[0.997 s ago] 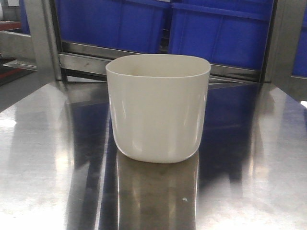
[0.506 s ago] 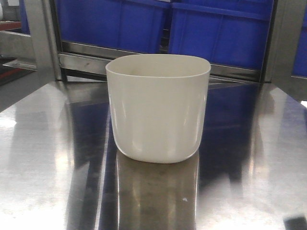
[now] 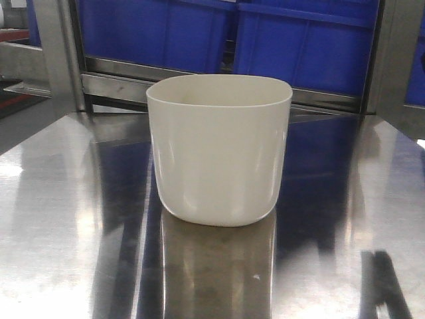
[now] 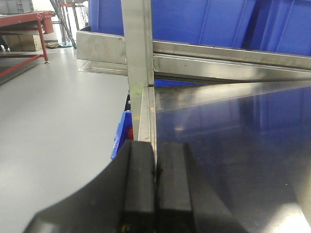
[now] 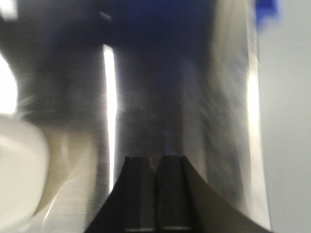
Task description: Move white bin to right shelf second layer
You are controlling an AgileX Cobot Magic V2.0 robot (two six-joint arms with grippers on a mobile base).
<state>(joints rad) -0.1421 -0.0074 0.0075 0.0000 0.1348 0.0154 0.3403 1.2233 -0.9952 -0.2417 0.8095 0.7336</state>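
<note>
Left gripper (image 4: 155, 187) is seen pressed together over the bench (image 3: 60, 226) edge; right gripper (image 5: 156, 194) likewise, apart from the white bin (image 3: 219, 149), which is stood upright mid-bench, untouched; if approached unopened, the glossy bin could be pushed or tipped.

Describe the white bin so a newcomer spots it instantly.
Find the shiny steel tabletop in front of the rack of blue crates. Upright at its middle stands the white bin: cream, glossy, rounded-square, no handles, unlike those big rectangular crates.
</note>
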